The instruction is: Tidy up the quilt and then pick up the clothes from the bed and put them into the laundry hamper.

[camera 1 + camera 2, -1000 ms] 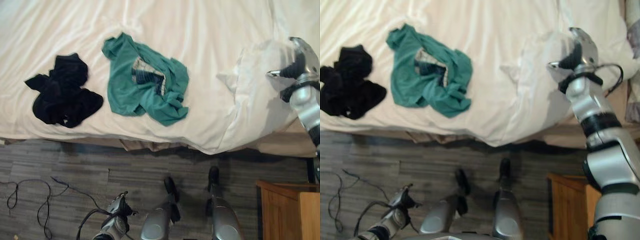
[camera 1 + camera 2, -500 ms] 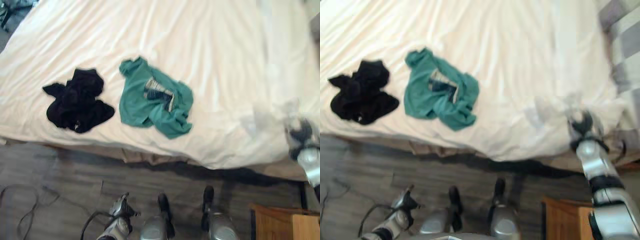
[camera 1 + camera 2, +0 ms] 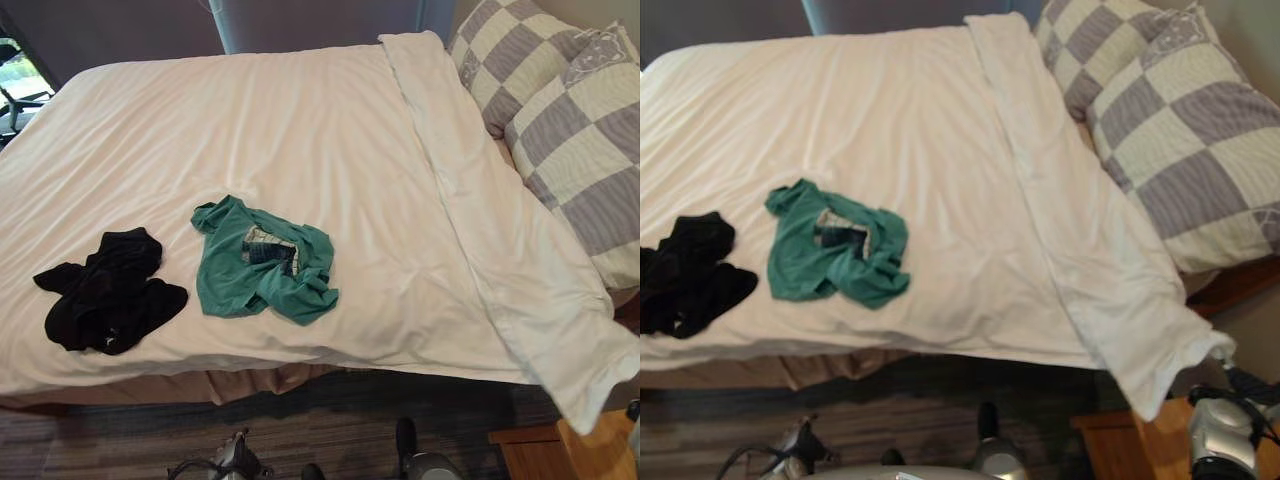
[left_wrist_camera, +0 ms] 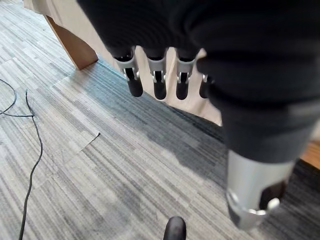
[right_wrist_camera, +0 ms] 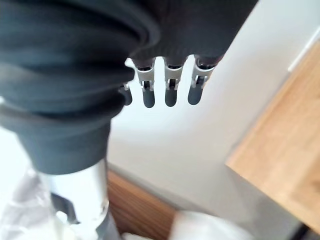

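Observation:
The white quilt point(image 3: 300, 150) lies spread flat over the bed, with a folded band along its pillow side. Its near corner point(image 3: 1180, 350) hangs over the bed's edge. A crumpled green shirt point(image 3: 262, 272) lies near the front edge. A black garment point(image 3: 105, 305) is bunched to its left. My right hand point(image 3: 1220, 435) is low beside the bed, just under the hanging corner, and its fingers point(image 5: 167, 87) are straight and hold nothing. My left hand point(image 3: 235, 462) hangs over the floor in front of the bed, fingers point(image 4: 160, 80) straight and empty.
Two grey-and-white checked pillows point(image 3: 570, 130) lie at the bed's head on the right. A wooden nightstand point(image 3: 560, 450) stands by the near right corner. Grey plank floor point(image 4: 100, 165) runs along the bed's front.
The camera has tilted up to take in the whole bed. My right hand has moved from the raised quilt corner to beside the bed. The quilt now lies flat.

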Motion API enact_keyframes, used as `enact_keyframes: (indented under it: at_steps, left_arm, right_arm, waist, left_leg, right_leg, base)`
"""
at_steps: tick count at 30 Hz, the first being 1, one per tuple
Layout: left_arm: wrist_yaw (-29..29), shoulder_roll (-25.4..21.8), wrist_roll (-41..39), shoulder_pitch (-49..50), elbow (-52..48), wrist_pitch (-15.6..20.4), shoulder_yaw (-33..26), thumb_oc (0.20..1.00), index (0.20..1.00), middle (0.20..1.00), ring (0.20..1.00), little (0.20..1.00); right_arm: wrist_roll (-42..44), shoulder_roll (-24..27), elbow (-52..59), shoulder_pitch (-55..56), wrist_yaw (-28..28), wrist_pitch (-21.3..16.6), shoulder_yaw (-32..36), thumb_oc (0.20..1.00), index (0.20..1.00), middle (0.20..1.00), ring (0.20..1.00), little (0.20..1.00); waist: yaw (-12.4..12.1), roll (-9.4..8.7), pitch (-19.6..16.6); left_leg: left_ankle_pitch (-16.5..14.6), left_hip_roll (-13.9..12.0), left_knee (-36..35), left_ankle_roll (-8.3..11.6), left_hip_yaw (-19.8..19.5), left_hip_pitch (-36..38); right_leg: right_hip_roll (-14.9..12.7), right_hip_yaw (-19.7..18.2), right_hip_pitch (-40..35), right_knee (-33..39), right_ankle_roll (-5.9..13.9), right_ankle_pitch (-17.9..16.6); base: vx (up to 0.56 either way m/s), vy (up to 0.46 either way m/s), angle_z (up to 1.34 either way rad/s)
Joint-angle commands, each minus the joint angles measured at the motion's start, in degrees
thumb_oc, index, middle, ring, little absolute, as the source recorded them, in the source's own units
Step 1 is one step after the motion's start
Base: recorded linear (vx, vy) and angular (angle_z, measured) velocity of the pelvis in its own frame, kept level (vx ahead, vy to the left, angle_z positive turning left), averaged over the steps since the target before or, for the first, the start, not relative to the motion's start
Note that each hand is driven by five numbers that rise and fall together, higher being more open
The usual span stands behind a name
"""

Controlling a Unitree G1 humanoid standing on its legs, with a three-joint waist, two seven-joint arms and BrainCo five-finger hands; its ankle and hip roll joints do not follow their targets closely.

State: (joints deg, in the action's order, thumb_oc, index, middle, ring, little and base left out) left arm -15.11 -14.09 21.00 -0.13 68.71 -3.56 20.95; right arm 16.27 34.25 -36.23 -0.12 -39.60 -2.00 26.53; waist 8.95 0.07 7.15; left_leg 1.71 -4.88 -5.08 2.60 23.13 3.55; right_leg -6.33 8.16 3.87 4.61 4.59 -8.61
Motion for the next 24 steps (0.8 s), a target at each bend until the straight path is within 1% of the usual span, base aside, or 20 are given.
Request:
enact_keyframes:
  at_steps: [1, 3, 4, 5, 7, 8, 9, 10, 11, 12, 13, 14, 15, 16, 18, 19, 20, 21, 22, 24]
  left_arm:
    - [-0.2, -0.4, 1.2, -3.9, 3.1, -0.7, 0.0, 1.000, 1.000, 1.000, 1.000, 1.000]
    - [0.1, -1.0, 1.6, -4.1, 3.1, -0.7, 0.5, 1.000, 1.000, 1.000, 1.000, 1.000]
    - [0.1, -0.9, 1.6, -4.2, 3.1, -0.7, 0.3, 1.000, 1.000, 1.000, 1.000, 1.000]
    - [0.1, -1.2, 1.4, -4.6, 2.8, -0.4, 0.9, 1.000, 1.000, 1.000, 1.000, 1.000]
    - [0.0, -1.2, 1.2, -4.9, 2.6, -0.3, 1.4, 1.000, 1.000, 1.000, 1.000, 1.000]
    - [0.0, -1.2, 0.9, -5.2, 2.4, -0.2, 1.7, 1.000, 1.000, 1.000, 1.000, 1.000]
    - [-0.5, -1.0, 0.3, -5.6, 2.0, 0.2, 2.7, 1.000, 1.000, 1.000, 1.000, 1.000]
    - [-0.5, -1.0, 0.3, -5.7, 2.0, 0.2, 2.5, 1.000, 1.000, 1.000, 1.000, 1.000]
    - [-0.7, -0.8, 0.0, -6.0, 1.7, 0.4, 2.9, 1.000, 1.000, 1.000, 1.000, 1.000]
    - [-1.2, -0.4, -0.7, -7.2, 0.8, 0.6, 4.2, 1.000, 1.000, 1.000, 1.000, 1.000]
    - [-1.4, -0.3, -1.1, -7.9, 0.5, 0.8, 4.6, 1.000, 1.000, 1.000, 1.000, 1.000]
    - [-1.7, -0.1, -1.4, -8.3, 0.1, 0.7, 4.8, 1.000, 1.000, 1.000, 1.000, 1.000]
    - [-1.7, -0.1, -1.4, -8.4, 0.1, 0.7, 4.7, 1.000, 1.000, 1.000, 1.000, 1.000]
    - [-2.2, 0.2, -2.1, -8.7, -0.2, 0.5, 4.3, 1.000, 1.000, 1.000, 1.000, 1.000]
    - [-2.2, 0.1, -2.2, -8.7, -0.2, 0.5, 4.3, 1.000, 1.000, 1.000, 1.000, 1.000]
    - [-2.6, 0.6, -2.0, -8.5, 0.3, 0.1, 3.1, 1.000, 1.000, 1.000, 1.000, 1.000]
    - [-2.6, 0.5, -2.0, -8.5, 0.3, 0.1, 3.1, 1.000, 1.000, 1.000, 1.000, 1.000]
    - [-2.7, 0.6, -2.0, -8.3, 0.6, -0.1, 2.3, 1.000, 1.000, 1.000, 1.000, 1.000]
    - [-3.2, 0.6, -2.1, -7.3, 1.3, -0.6, 0.7, 1.000, 1.000, 1.000, 1.000, 1.000]
    - [-3.1, 0.6, -1.5, -6.3, 1.8, -1.1, -0.3, 1.000, 1.000, 1.000, 1.000, 1.000]
  right_arm:
    - [-8.9, 10.0, 5.8, -9.9, -2.8, -2.1, -3.4, 0.200, 0.200, 0.200, 0.200, 0.200]
    - [-14.5, 12.8, 8.7, -14.8, -2.5, -0.6, -7.8, 0.200, 0.200, 0.200, 0.200, 0.200]
    - [-14.6, 12.8, 8.6, -15.1, -2.6, -0.6, -8.0, 0.200, 0.200, 0.200, 0.200, 0.200]
    - [-16.3, 14.2, 8.8, -20.0, -1.9, -0.1, -12.2, 0.200, 0.200, 0.200, 0.200, 0.200]
    - [-16.1, 14.4, 8.0, -22.7, -1.3, -0.1, -14.7, 0.200, 0.200, 0.200, 0.200, 0.200]
    - [-16.0, 14.8, 6.6, -25.4, -0.2, 0.0, -17.2, 0.200, 0.200, 0.200, 0.200, 0.200]
    - [-15.7, 13.8, 3.1, -28.9, 1.4, 0.5, -22.0, 0.200, 0.200, 0.200, 0.200, 0.200]
    - [-15.6, 13.9, 2.9, -29.3, 1.4, 0.4, -22.2, 0.200, 0.200, 0.200, 0.200, 0.200]
    - [-14.9, 12.9, -0.2, -31.0, 2.5, 0.6, -24.6, 0.200, 0.200, 0.200, 0.200, 0.200]
    - [-12.3, 9.8, -6.2, -33.0, 4.0, 0.5, -27.3, 0.200, 0.200, 0.200, 0.200, 0.200]
    - [-11.0, 7.9, -9.5, -33.3, 4.7, 0.6, -28.1, 0.200, 0.200, 0.200, 0.200, 0.200]
    - [-10.4, 5.9, -12.1, -32.7, 5.5, 0.9, -28.8, 0.200, 0.200, 0.200, 0.200, 0.200]
    - [-10.4, 5.9, -12.1, -32.7, 5.5, 0.9, -28.8, 0.200, 0.200, 0.200, 0.200, 0.200]
    - [-10.0, 2.1, -15.7, -29.9, 6.5, 1.5, -29.1, 0.200, 0.200, 0.200, 0.200, 0.200]
    - [-10.0, 2.0, -15.7, -29.9, 6.4, 1.5, -29.1, 0.200, 0.200, 0.200, 0.200, 0.200]
    - [-9.0, -4.5, -20.5, -21.8, 8.2, 2.1, -27.8, 0.200, 0.200, 0.200, 0.200, 0.200]
    - [-9.0, -4.6, -20.5, -21.7, 8.2, 2.1, -27.8, 0.200, 0.200, 0.200, 0.200, 0.200]
    - [-8.7, -6.3, -21.5, -18.8, 8.8, 2.2, -27.0, 0.200, 0.200, 0.200, 0.200, 0.200]
    - [-7.5, -9.3, -23.6, -12.3, 9.5, 2.1, -24.5, 0.200, 0.200, 0.200, 0.200, 0.200]
    - [-5.6, -12.2, -24.4, -5.8, 10.7, 1.9, -21.6, 0.200, 0.200, 0.200, 0.200, 0.200]
  waist:
    - [-2.5, -1.13, 4.1]
    - [-3.3, -0.68, 4.8]
    - [-3.2, -0.67, 4.8]
    - [-3.8, -0.12, 5.6]
    - [-4.1, 0.30, 6.1]
    - [-4.3, 0.75, 6.6]
    - [-5.0, 1.79, 7.9]
    - [-4.9, 1.82, 7.8]
    - [-5.1, 2.53, 8.4]
    - [-5.4, 3.76, 10.2]
    - [-5.4, 4.47, 10.8]
    - [-5.3, 5.01, 11.5]
    - [-5.3, 5.00, 11.3]
    - [-4.9, 5.61, 12.1]
    - [-5.0, 5.60, 11.8]
    - [-3.8, 5.58, 12.1]
    - [-3.9, 5.56, 11.9]
    - [-3.5, 5.36, 11.7]
    - [-2.4, 4.91, 11.5]
    - [-1.1, 4.17, 10.7]
  left_leg:
    - [-2.8, -3.2, 0.1, 3.30, -2.0, 1.0]
    - [-2.3, -3.4, 0.1, 3.49, -2.2, 0.6]
    - [-2.0, -3.4, 0.1, 3.48, -2.2, 0.4]
    - [-1.4, -3.6, 0.1, 3.72, -2.4, -0.3]
    - [-1.1, -3.7, 0.1, 3.81, -2.4, -0.7]
    - [-0.8, -3.7, 0.1, 3.89, -2.5, -1.2]
    - [-0.5, -3.5, 0.2, 4.02, -2.8, -1.7]
    - [-0.2, -3.5, 0.1, 4.01, -2.7, -1.9]
    - [0.0, -3.4, 0.6, 4.04, -2.7, -2.5]
    - [-0.5, -3.3, 3.6, 4.22, -3.0, -4.6]
    - [-0.8, -3.3, 5.2, 4.32, -3.1, -5.7]
    - [-1.1, -3.5, 6.8, 4.41, -3.2, -6.9]
    - [-1.0, -3.5, 6.9, 4.39, -3.2, -7.2]
    - [-1.7, -3.8, 8.7, 4.47, -3.2, -7.9]
    - [-1.5, -3.8, 8.7, 4.45, -3.1, -8.2]
    - [-2.7, -3.9, 9.8, 4.22, -2.7, -7.8]
    - [-2.5, -4.0, 9.7, 4.20, -2.7, -8.0]
    - [-2.7, -3.9, 9.5, 4.11, -2.5, -7.6]
    - [-3.1, -3.7, 8.8, 4.01, -2.1, -6.5]
    - [-3.2, -3.4, 7.7, 3.73, -1.8, -5.1]
  right_leg:
    - [-2.9, -1.1, -0.6, -5.1, 5.39, 10.3]
    - [-2.7, -1.1, -0.2, -5.4, 5.14, 10.5]
    - [-2.7, -1.1, 0.0, -5.3, 5.04, 10.3]
    - [-2.6, -1.0, 0.6, -5.6, 4.80, 10.4]
    - [-2.6, -0.8, 0.8, -5.6, 4.72, 10.4]
    - [-2.6, -0.9, 1.2, -5.7, 4.60, 10.4]
    - [-2.7, -0.8, 1.8, -6.4, 4.48, 10.8]
    - [-2.6, -0.8, 2.1, -6.4, 4.39, 10.6]
    - [-2.7, -0.9, 2.8, -7.0, 4.25, 10.9]
    - [-3.1, -1.0, 4.1, -9.1, 3.90, 11.8]
    - [-3.2, -1.0, 5.0, -10.3, 3.61, 12.4]
    - [-3.3, -0.9, 6.1, -11.8, 3.34, 12.9]
    - [-3.2, -0.9, 6.3, -11.8, 3.27, 12.8]
    - [-3.2, -0.9, 7.4, -14.0, 3.05, 13.9]
    - [-3.2, -0.9, 7.7, -13.8, 2.98, 13.6]
    - [-3.1, -1.0, 8.0, -15.3, 2.76, 14.5]
    - [-3.1, -1.0, 8.1, -15.2, 2.71, 14.2]
    - [-3.0, -1.0, 7.8, -14.8, 2.71, 14.1]
    - [-3.0, -0.8, 6.7, -13.8, 2.92, 13.9]
    - [-2.7, -1.1, 5.3, -12.1, 3.25, 13.1]
  base:
    - [-0.04, -0.042, 0.03]
    - [-0.05, -0.046, 0.00]
    - [-0.10, -0.054, 0.00]
    - [-0.08, -0.040, 0.04]
    - [-0.07, -0.031, 0.05]
    - [-0.09, -0.042, 0.08]
    - [-0.09, -0.041, 0.12]
    - [-0.09, -0.033, 0.14]
    - [-0.12, -0.037, 0.13]
    - [-0.15, -0.043, 0.19]
    - [-0.16, -0.057, 0.15]
    - [-0.08, -0.031, 0.15]
    - [-0.07, -0.033, 0.13]
    - [-0.04, -0.016, 0.18]
    - [0.00, -0.003, 0.04]
    - [0.03, 0.008, -0.10]
    - [0.05, 0.012, -0.05]
    - [0.07, 0.034, 0.03]
    - [0.09, 0.058, -0.02]
    - [0.07, 0.074, -0.04]
